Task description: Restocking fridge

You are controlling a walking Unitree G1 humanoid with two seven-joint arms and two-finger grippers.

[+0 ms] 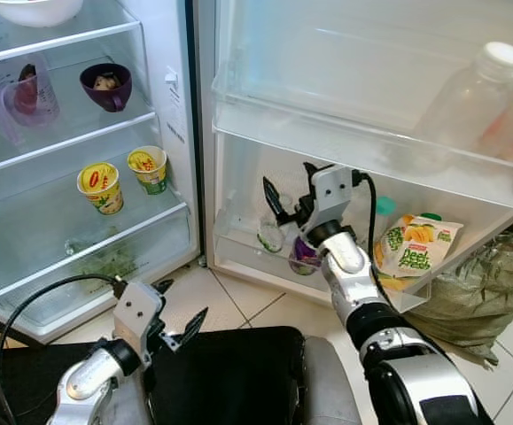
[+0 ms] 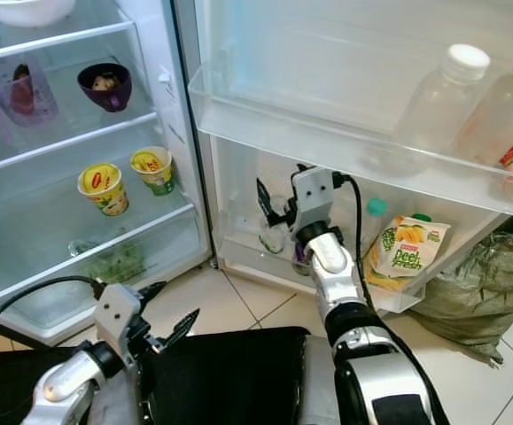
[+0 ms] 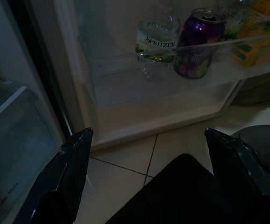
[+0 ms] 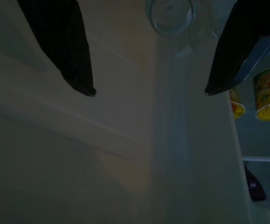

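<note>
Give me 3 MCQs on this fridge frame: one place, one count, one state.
1. Where does the purple can stand?
A. lowest door shelf
B. top door shelf
C. floor

2. How many yellow-lidded cups stand on the shelf inside the fridge?
A. one
B. two
C. four

3. How is the right gripper?
A. shut on a bottle
B. open, holding nothing
C. shut on the can

Key: 1 A, it stands beside the Spritzer bottle in the lowest door shelf. 2 B, a pair stands side by side. 3 B, the right wrist view shows its fingers spread with nothing between.
</note>
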